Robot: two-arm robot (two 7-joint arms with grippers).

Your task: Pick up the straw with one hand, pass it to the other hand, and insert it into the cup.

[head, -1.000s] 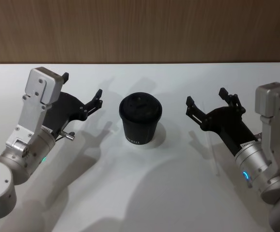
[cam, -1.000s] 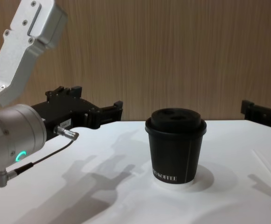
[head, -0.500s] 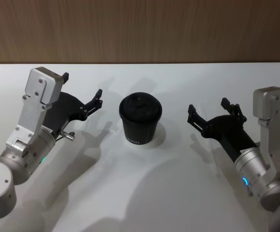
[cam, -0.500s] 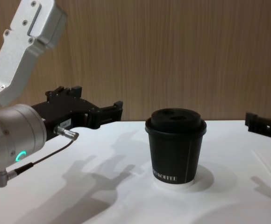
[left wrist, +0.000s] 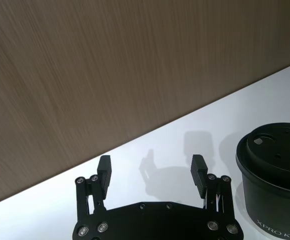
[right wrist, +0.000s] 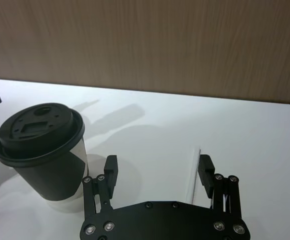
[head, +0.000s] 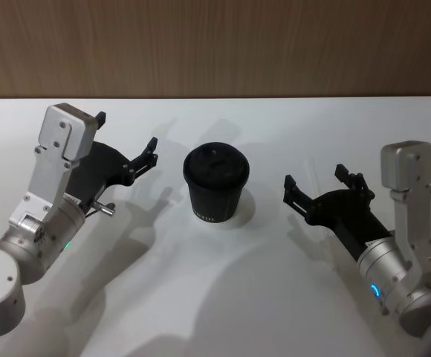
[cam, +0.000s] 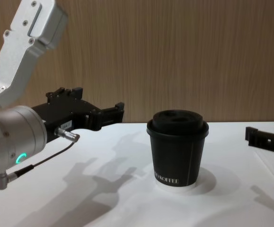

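The left gripper [head: 126, 131] hangs open and empty beside the KOFFEE cup [head: 216, 184]. The right gripper [head: 315, 177], also open, is low over the table [head: 223, 297], where the white straw [right wrist: 194, 172] lies ungripped, close by one finger. I judge that pickup, handover and insertion all remain.

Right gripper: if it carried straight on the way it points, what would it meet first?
Probably the straw, lying just ahead between the open fingers of the right gripper, if it is low enough; height is unclear. The cup sits off to one side.
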